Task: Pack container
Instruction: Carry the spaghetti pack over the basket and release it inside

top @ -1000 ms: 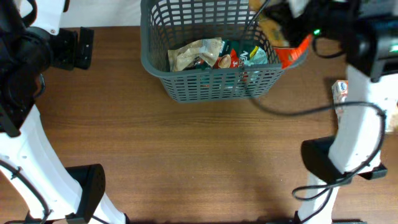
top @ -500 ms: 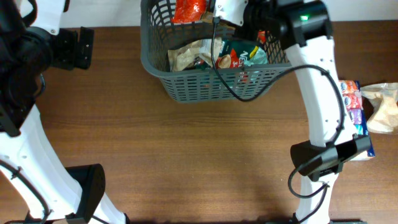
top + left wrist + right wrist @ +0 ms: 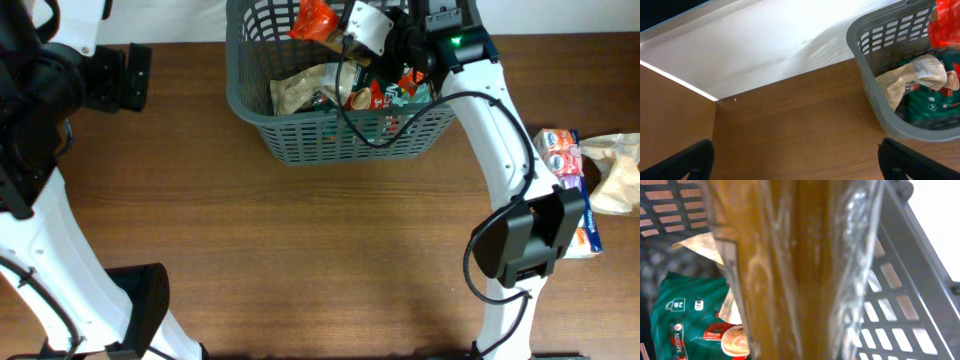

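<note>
**A:** From overhead, where does the container (image 3: 340,140) sit, and why is the right arm stretched over it?

**B:** It stands at the far edge of the table (image 3: 300,250). The right gripper (image 3: 338,30) hangs above the middle of its far side with an orange-red packet (image 3: 315,18) dangling from it. I judge it is there so the packet can fall into the free space behind the beige packet (image 3: 305,88) and the green packet (image 3: 400,90) already inside. More packets (image 3: 575,165) wait on the table to the right of the container.

**A:** And the left wrist view?

**B:** The left gripper (image 3: 795,160) has its fingers spread wide with nothing between them. It is parked well to the left of the container, probably to keep out of the way. The container's rim (image 3: 875,107) shows at the right, and the orange-red packet (image 3: 947,20) floats above it.

**A:** The right wrist view?

**B:** The orange-red packet (image 3: 790,255) fills the frame and hides the fingers. Since it hangs in mid-air, I take the jaws to be clamped on it. Behind it are the container's slotted wall (image 3: 890,305) and the green packet (image 3: 685,315) below.
</note>
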Controlling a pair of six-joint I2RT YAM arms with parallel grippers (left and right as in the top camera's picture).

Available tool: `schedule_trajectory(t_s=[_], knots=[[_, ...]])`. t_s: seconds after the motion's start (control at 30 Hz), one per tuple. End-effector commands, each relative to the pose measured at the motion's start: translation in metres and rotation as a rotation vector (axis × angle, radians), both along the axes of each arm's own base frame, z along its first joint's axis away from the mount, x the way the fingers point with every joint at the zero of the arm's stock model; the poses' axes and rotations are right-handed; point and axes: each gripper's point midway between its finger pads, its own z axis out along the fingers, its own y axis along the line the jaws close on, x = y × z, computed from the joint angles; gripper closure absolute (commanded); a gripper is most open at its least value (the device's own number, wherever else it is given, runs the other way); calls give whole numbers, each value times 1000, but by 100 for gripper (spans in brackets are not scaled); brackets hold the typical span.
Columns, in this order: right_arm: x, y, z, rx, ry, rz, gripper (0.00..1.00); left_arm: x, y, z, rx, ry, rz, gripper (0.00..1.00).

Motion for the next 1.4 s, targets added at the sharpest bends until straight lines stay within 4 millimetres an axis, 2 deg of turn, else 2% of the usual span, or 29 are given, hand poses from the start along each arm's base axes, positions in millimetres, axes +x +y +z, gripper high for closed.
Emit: schedule_trajectory(t_s=[0.0, 0.13, 0.5, 0.57, 0.63, 0.7, 0.77, 0.8, 0.87, 0.93, 1.0, 1.1, 1.2, 1.3, 1.37], knots=[[-5, 11, 29, 78, -35, 25, 96, -1, 3, 1, -4, -5, 16, 1], [-7, 19, 20, 75, -13, 40, 96, -1, 3, 1, -4, -5, 16, 1], [-5, 21, -24, 51, 90, 39, 96, -1, 3, 1, -4, -5, 16, 1], [-5, 20, -26, 49, 97, 38, 81, -1, 3, 1, -4, -5, 16, 1], [-5, 20, -26, 52, 105, 29, 46, -1, 3, 1, -4, -5, 16, 1], [-7, 19, -21, 57, 103, 21, 37, -1, 3, 1, -4, -5, 16, 1], [-11, 18, -3, 78, 88, 6, 31, -1, 3, 1, -4, -5, 16, 1], [-14, 17, 21, 110, 60, -12, 29, -1, 3, 1, -4, -5, 16, 1], [-19, 15, 50, 157, 29, -40, 29, -1, 3, 1, -4, -5, 16, 1], [-29, 10, 96, 229, -13, -91, 29, -1, 3, 1, -4, -5, 16, 1], [-38, -7, 140, 282, -66, -214, 29, -1, 3, 1, -4, -5, 16, 1], [-60, -51, 192, 275, -178, -427, 26, -1, 3, 1, -4, -5, 16, 1], [-79, -91, 215, 206, -257, -593, 26, -1, 3, 1, -4, -5, 16, 1], [-90, -134, 225, 132, -312, -758, 23, -1, 3, 1, -4, -5, 16, 1], [-97, -156, 233, 154, -327, -811, 23, -1, 3, 1, -4, -5, 16, 1]])
